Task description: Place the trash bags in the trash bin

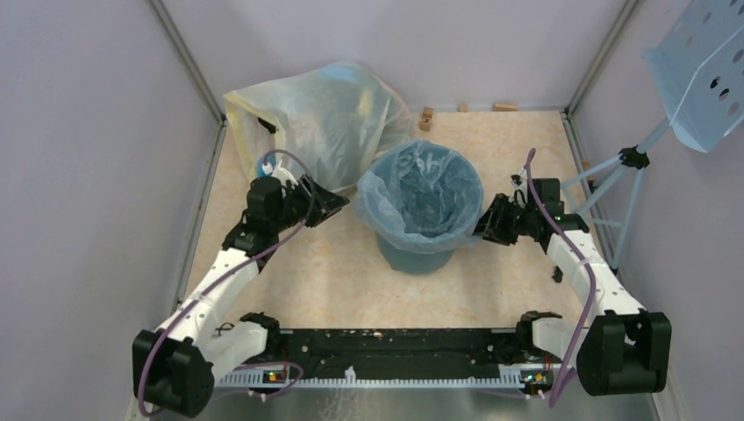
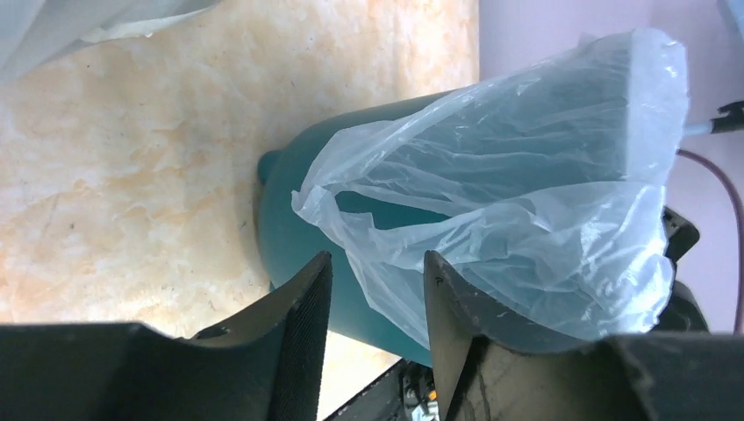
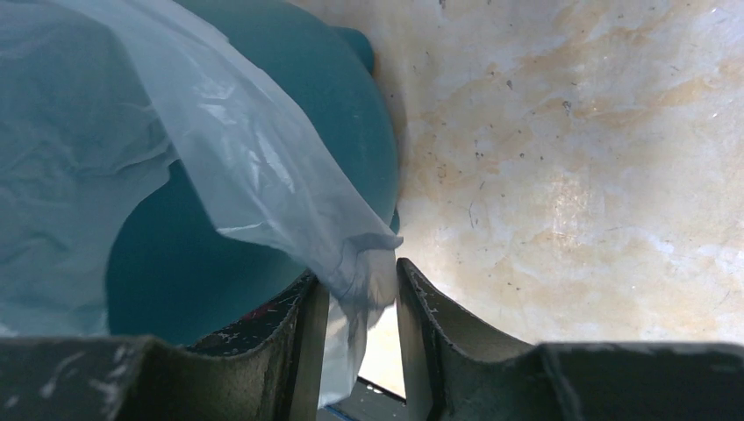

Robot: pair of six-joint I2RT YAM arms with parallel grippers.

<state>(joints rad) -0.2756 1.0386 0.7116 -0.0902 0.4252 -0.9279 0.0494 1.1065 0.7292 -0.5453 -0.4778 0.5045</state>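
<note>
no legible txt, label, brand, no. or sign in any view. top view: you see faint dark marks on the far inner wall of the trash bag (image 1: 423, 163). they are too blurred to read, and you cannot tell print from creases.

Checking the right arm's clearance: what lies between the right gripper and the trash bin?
The right wrist view shows the trash bag's loose hem, drooping off the trash bin between the right gripper's parted jaws.
</note>
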